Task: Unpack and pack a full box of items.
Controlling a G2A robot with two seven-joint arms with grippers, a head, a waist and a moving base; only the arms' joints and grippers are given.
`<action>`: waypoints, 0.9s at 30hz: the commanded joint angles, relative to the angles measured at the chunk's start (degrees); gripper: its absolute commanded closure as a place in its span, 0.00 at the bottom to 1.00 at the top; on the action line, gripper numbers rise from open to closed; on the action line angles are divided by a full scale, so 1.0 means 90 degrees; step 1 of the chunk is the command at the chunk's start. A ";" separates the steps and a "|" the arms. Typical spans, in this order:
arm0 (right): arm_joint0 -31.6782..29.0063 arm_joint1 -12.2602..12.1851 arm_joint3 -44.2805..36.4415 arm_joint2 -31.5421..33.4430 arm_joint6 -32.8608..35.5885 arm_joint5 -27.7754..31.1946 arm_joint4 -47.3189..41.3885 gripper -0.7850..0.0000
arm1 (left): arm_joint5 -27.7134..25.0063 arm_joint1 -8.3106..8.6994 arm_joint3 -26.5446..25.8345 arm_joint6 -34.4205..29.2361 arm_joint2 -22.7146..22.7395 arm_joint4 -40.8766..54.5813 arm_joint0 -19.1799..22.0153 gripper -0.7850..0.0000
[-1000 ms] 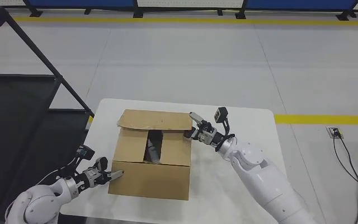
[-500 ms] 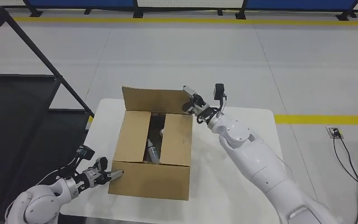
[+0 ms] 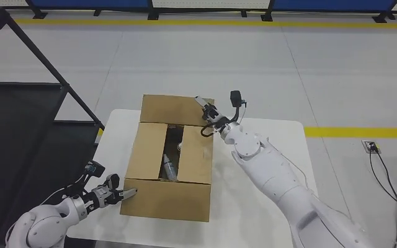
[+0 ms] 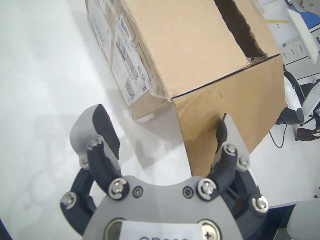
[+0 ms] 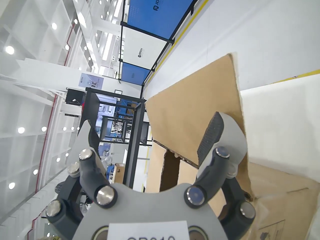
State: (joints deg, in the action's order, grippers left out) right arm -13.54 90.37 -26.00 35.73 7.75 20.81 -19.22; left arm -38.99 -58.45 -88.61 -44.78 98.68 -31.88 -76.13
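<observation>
**Top view.** A cardboard box (image 3: 149,158) stands on the white surface (image 3: 267,142). Its two long top flaps lie folded down, with a dark gap (image 3: 173,149) between them. Packed items (image 3: 167,166) show through the gap, a bottle among them. The far flap (image 3: 173,110), hinged on the box's far edge, stands raised and leans away from the opening. The right gripper (image 3: 205,107) sits at this flap's upper corner on the robot's right side of the box, fingers apart. The left gripper (image 3: 121,193) sits low beside the box's near left corner, fingers likewise apart.

**Right wrist view.** The right gripper (image 5: 152,123) faces the far flap (image 5: 195,101) from the box's opening side. One finger (image 5: 215,131) lies over the flap's inner face near its free edge. The other finger (image 5: 86,136) is clear of the cardboard, so the flap is not clamped. Whether the first finger presses on it cannot be told.

**Left wrist view.** The left gripper (image 4: 162,116) straddles the side edge of the box's (image 4: 190,38) opened-out near flap. One finger (image 4: 223,131) is over this flap. The other (image 4: 105,126) hangs over the surface just beside the side wall, which carries a printed label (image 4: 125,61). Loose clear tape (image 4: 155,93) shows at the box's corner.
</observation>
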 commanded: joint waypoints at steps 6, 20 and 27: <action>0.0142 0.0321 0.0572 -0.0124 -0.0179 -0.0079 0.0360 0.00 | 0.0000 0.0000 0.0000 0.0000 0.0000 0.0000 0.0000 0.00; 0.0298 0.0624 0.1188 -0.0019 0.0021 0.0090 0.0710 0.00 | 0.0000 0.0000 0.0000 0.0000 0.0000 0.0000 0.0000 0.00; 0.0313 0.0655 0.1327 0.0135 0.0302 0.0306 0.0718 0.00 | 0.0000 0.0000 0.0000 0.0000 0.0000 0.0000 0.0000 0.00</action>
State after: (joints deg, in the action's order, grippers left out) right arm -10.74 96.28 -14.18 36.73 10.49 23.01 -12.82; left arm -38.99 -58.45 -88.61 -44.78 98.68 -31.88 -76.13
